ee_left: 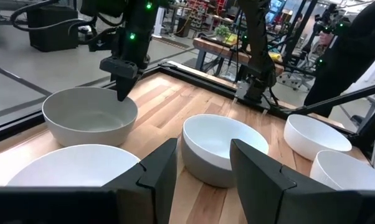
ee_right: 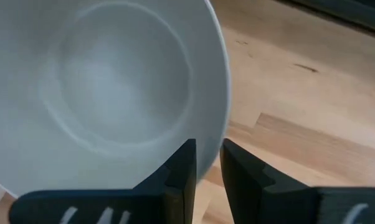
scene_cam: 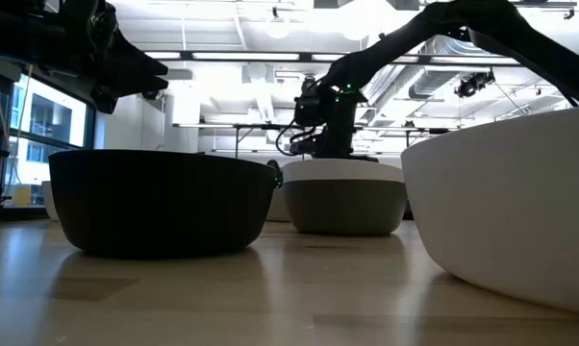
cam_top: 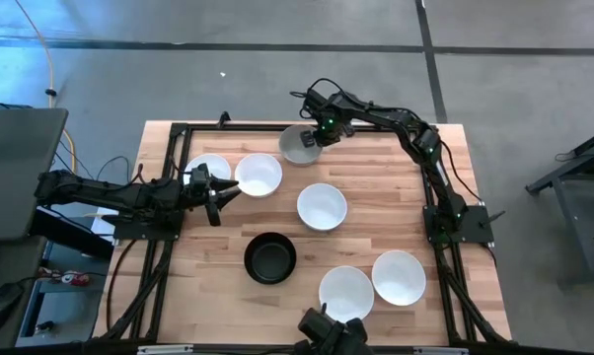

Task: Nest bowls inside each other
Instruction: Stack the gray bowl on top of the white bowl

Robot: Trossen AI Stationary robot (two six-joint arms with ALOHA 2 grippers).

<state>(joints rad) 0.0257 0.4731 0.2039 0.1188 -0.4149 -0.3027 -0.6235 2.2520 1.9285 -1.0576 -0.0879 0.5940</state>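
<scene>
Right gripper (cam_top: 315, 135) has its fingers straddling the rim of the grey bowl (cam_top: 299, 145) at the table's far edge, not clearly clamped; left gripper (cam_top: 214, 193) hangs open. We see 1 bowl nested so far.

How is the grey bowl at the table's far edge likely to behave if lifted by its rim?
The grey bowl looks rigid and smooth, so it should keep its shape but might slip. The right hand straddles only its rim, one finger inside and one outside, so the bowl may tilt when raised. Its wide round base suggests it sits stably.
</scene>
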